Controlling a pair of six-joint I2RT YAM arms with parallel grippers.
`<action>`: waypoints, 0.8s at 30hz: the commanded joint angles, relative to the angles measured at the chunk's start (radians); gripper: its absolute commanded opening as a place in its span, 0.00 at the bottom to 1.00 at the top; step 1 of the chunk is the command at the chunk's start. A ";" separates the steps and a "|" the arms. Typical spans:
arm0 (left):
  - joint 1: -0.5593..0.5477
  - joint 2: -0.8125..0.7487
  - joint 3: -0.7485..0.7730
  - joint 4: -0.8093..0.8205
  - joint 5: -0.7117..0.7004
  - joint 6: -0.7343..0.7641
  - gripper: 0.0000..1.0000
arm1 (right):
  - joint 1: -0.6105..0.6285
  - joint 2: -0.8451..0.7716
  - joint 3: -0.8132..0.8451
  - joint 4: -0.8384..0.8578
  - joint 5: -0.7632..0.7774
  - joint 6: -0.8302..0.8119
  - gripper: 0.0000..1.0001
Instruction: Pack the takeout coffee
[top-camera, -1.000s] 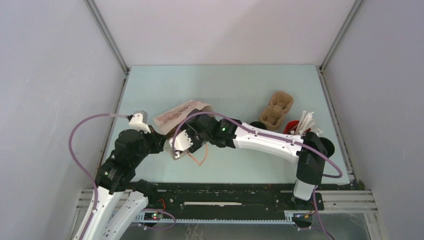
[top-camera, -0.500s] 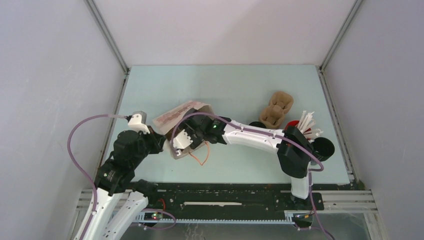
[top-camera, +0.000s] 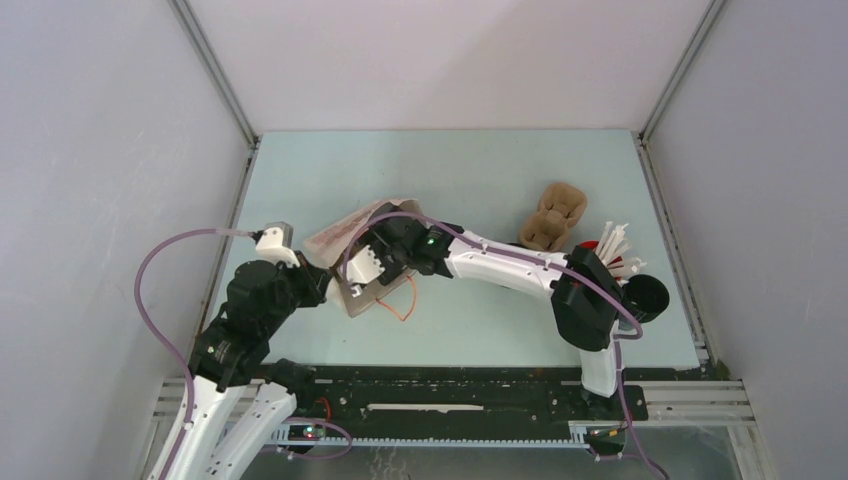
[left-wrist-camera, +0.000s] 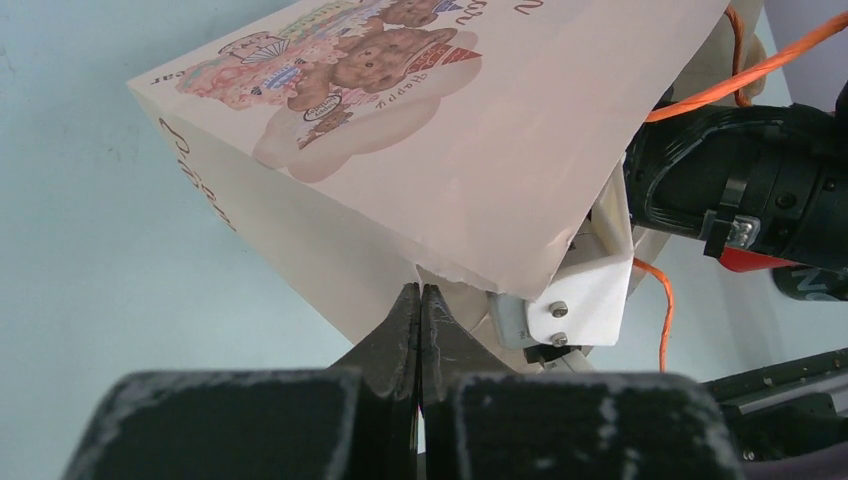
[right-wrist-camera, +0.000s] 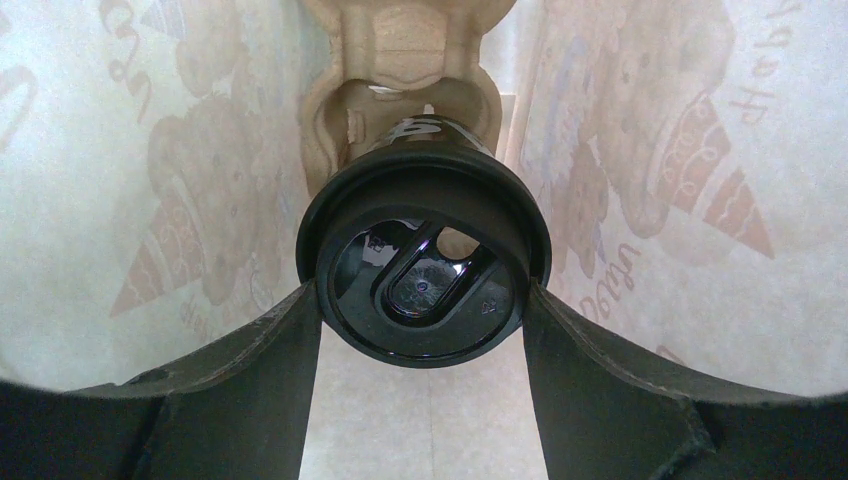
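Black plastic, glossy: the takeout coffee, a black cup (right-wrist-camera: 425, 270) with its lid on, sits lid-first between the 2 fingers (right-wrist-camera: 260, 370) of the right pincer (right-wrist-camera: 422, 300). The fingers press against opposite sides of the lid rim, so the right pincer is spread wide and gripping the cup. Cup and pincer are both inside a paper bag (left-wrist-camera: 450, 150), whose printed walls rise on either side of the fingers in the right wrist view. Directly beyond the cup, further from the pincer, stands a pulp carrier (right-wrist-camera: 400, 50). The cup's far end meets the carrier, but whether it is seated in a pocket cannot be told.

The bag is held on its side above the pale green table (left-wrist-camera: 80, 250), with its teddy-bear print facing up. The left pincer (left-wrist-camera: 420, 310) is fully closed, and its tips pinch the bag's lower lip at the mouth. Above and to the right of these tips, the right arm enters the mouth. An orange cord (left-wrist-camera: 665, 310) loops just right of the left pincer.

In the top view, a second pulp carrier (top-camera: 550, 220) and a bunch of white sticks (top-camera: 615, 243) stand well apart from both pincers, on the right arm's side.
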 joint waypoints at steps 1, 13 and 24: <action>0.005 -0.003 -0.024 0.022 -0.011 -0.006 0.00 | -0.011 0.003 0.047 0.020 -0.040 -0.019 0.00; 0.004 0.069 -0.017 0.068 0.110 -0.024 0.00 | 0.097 -0.127 -0.028 -0.140 -0.050 0.225 0.02; 0.003 0.025 -0.014 -0.008 0.053 -0.070 0.00 | 0.112 -0.173 -0.082 -0.018 0.124 0.274 0.03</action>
